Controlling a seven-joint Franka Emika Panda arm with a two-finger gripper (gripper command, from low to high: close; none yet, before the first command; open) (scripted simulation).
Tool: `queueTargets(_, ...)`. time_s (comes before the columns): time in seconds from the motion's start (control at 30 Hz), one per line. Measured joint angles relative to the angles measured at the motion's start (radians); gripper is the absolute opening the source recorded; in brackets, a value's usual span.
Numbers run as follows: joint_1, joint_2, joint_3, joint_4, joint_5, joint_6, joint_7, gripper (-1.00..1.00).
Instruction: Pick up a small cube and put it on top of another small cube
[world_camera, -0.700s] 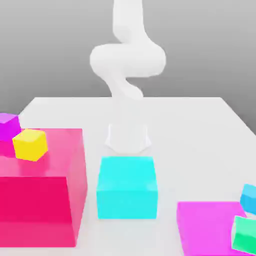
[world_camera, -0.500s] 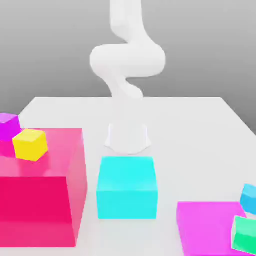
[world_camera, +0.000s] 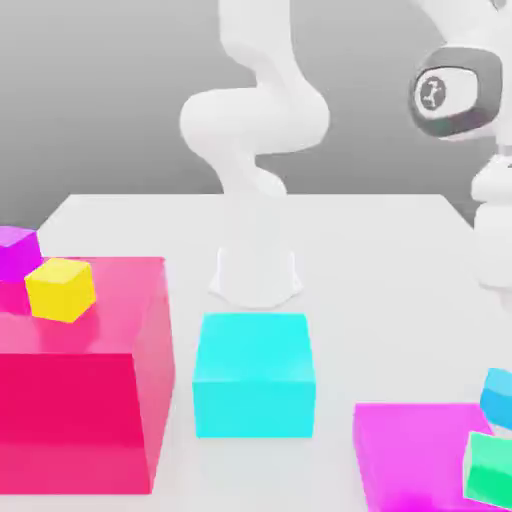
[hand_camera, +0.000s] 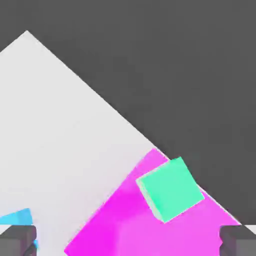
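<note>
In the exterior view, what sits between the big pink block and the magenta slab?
The large cyan cube stands between the big pink block and the magenta slab, apart from both, on bare white table, as the exterior view shows.

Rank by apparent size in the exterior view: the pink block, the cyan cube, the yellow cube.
1. pink block, largest
2. cyan cube
3. yellow cube, smallest, though it sits farther back, atop the pink block.

Bright, even, soft light; faint shadows beside the blocks, slightly blurred edges

green cube (hand_camera: 170, 189) on magenta block (hand_camera: 125, 225), blue cube on table (hand_camera: 60, 140) beside it
</note>
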Motion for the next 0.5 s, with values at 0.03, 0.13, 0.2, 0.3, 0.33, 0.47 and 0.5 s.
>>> queueTargets(0.03,0.014,0.037,0.006,-0.005,-0.013,0.013,0.001,0.00)
queueTargets(0.13,0.060,0.150,0.025,-0.020,-0.054,0.052,0.005,0.00)
queueTargets(0.2,0.094,0.225,0.012,-0.018,-0.094,0.092,0.025,0.00)
queueTargets(0.3,0.149,0.333,-0.050,0.002,-0.164,0.170,0.073,0.00)
queueTargets(0.33,0.167,0.366,-0.072,0.009,-0.184,0.195,0.089,-1.00)
queueTargets(0.47,0.167,0.366,-0.072,0.009,-0.185,0.195,0.089,-1.00)
queueTargets(0.5,0.167,0.366,-0.072,0.009,-0.185,0.195,0.090,-1.00)
